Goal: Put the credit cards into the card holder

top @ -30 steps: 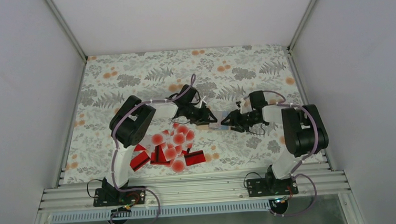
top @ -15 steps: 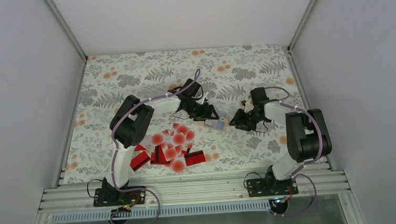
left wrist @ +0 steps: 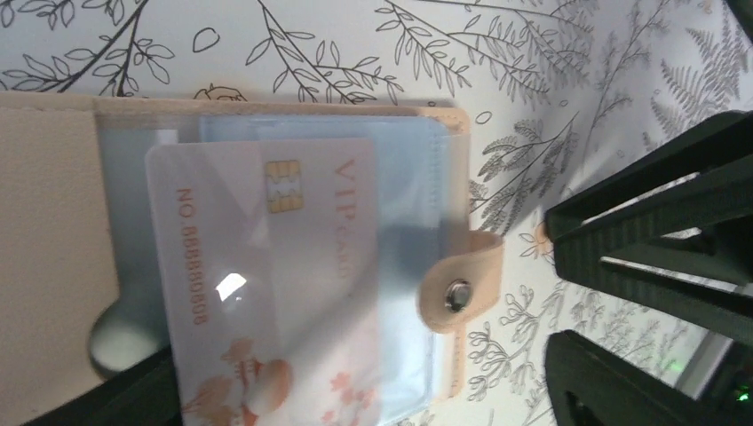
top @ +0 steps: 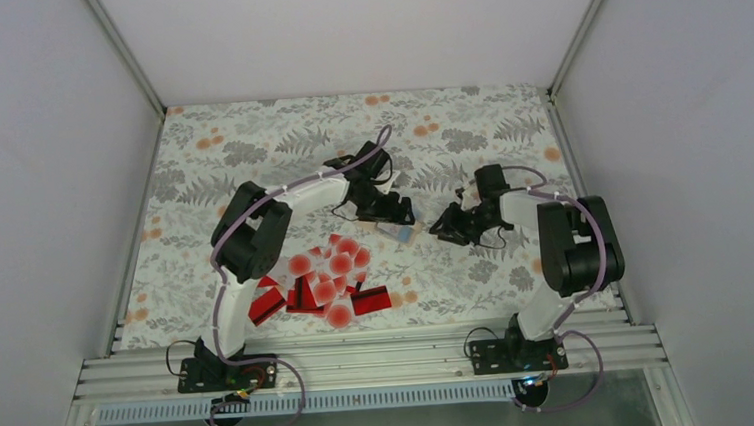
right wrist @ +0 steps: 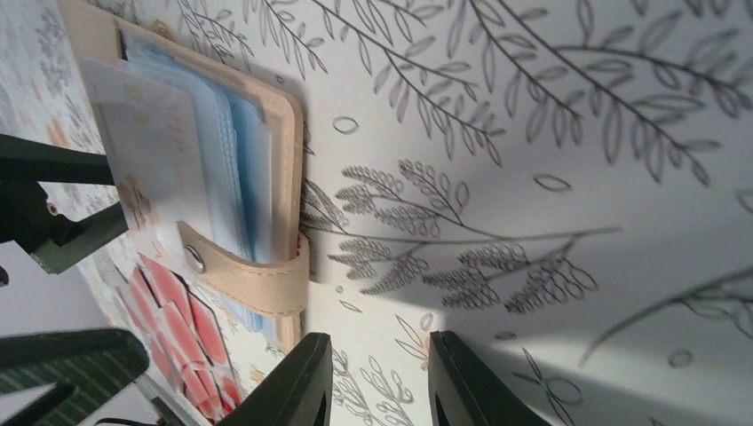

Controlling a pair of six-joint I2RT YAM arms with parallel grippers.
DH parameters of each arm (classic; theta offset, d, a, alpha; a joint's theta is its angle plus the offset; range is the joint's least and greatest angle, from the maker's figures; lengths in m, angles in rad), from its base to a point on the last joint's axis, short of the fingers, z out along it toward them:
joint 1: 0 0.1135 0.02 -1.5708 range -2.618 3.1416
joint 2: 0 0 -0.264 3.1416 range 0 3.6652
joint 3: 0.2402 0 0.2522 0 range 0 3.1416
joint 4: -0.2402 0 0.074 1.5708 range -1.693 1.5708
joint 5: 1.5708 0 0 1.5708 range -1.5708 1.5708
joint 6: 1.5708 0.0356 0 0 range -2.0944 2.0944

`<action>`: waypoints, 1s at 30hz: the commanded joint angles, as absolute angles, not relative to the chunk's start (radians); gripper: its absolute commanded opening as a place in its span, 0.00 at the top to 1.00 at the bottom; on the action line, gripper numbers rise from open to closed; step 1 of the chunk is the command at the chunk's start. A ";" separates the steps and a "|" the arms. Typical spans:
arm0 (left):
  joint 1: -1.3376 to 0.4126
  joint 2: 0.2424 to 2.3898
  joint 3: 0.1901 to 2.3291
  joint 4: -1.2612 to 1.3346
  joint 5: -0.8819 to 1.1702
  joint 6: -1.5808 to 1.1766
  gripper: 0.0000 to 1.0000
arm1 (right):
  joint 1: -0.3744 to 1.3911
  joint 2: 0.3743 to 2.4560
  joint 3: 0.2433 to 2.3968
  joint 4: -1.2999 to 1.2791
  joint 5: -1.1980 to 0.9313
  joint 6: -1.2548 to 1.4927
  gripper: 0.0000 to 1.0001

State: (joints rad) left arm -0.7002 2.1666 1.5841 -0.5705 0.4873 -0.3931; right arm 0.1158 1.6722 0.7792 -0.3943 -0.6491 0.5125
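The card holder (left wrist: 53, 222) lies open on the floral table, tan cover spread and blue-grey sleeves up, its snap strap (left wrist: 457, 293) curling off one edge. A white credit card (left wrist: 266, 266) printed VIP sits partly in a sleeve. My left gripper (left wrist: 364, 386) is open wide, its fingers standing on either side of that card and holder (top: 403, 232). My right gripper (right wrist: 380, 373) hovers over bare table just beside the strap (right wrist: 253, 284), its jaws a narrow gap apart with nothing between. The other credit cards (top: 325, 277), red ones and dotted white ones, lie heaped near the left arm.
The right gripper's black fingers (left wrist: 657, 222) are close to the holder in the left wrist view. White walls enclose the table (top: 248, 142) on three sides. An aluminium rail (top: 363, 359) carrying both arm bases runs along the near edge.
My left gripper's jaws have spread wide, letting go of the white card in the holder. The right gripper's jaws have narrowed, and it has drawn slightly away from the holder.
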 commanded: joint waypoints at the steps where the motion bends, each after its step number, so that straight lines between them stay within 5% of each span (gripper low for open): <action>1: -0.705 2.200 1.615 -0.686 0.353 -0.335 0.04 | 0.120 1.730 0.806 -0.359 -0.653 0.542 0.71; 30: -0.872 2.251 1.731 -0.786 -0.046 -0.063 0.00 | 0.125 1.854 0.872 -0.328 -0.698 0.529 0.74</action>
State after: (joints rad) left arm -0.8383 2.2101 1.6958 -0.7601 0.0074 -0.1326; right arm 0.1169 1.7954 0.8616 -0.3237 -0.7570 0.5411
